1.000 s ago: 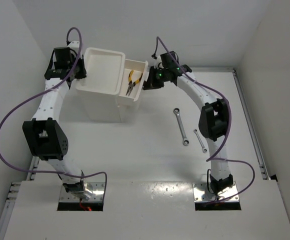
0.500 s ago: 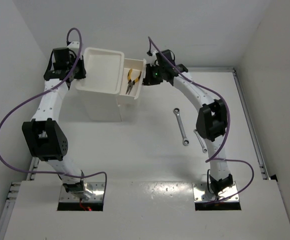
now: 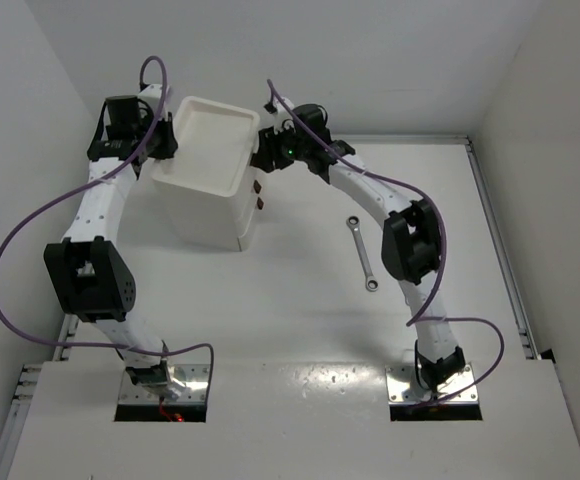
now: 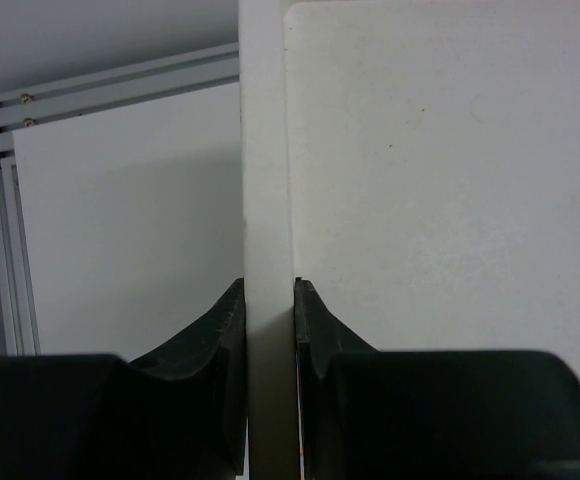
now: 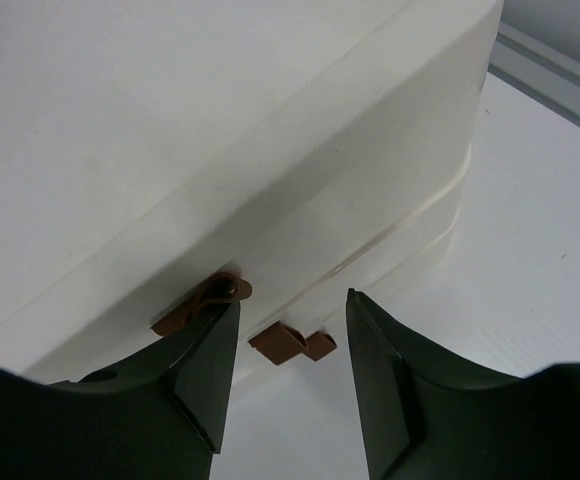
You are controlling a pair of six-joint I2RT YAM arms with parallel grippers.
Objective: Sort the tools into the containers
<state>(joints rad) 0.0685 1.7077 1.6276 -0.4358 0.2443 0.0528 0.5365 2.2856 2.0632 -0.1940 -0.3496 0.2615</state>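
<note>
pinching the tray rim (image 4: 267, 180), left gripper (image 4: 269, 300); drawers (image 5: 360, 190) sit flush.

White table (image 3: 270, 310), glossy patches near front edge. Plain white walls (image 3: 370, 60) on three sides. Aluminium rail (image 4: 120, 85) along table edge. Soft, even light.

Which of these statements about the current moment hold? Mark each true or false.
1. The top drawer stands pulled out with yellow pliers showing. False: the cabinet shows no open drawer and no pliers.
2. The left gripper pinches the cabinet rim. True.
3. The right gripper is shut on a drawer handle. False: its jaws are open, with the handle beside one finger.
4. A silver wrench lies on the table, right of the cabinet in the top view. True.
</note>
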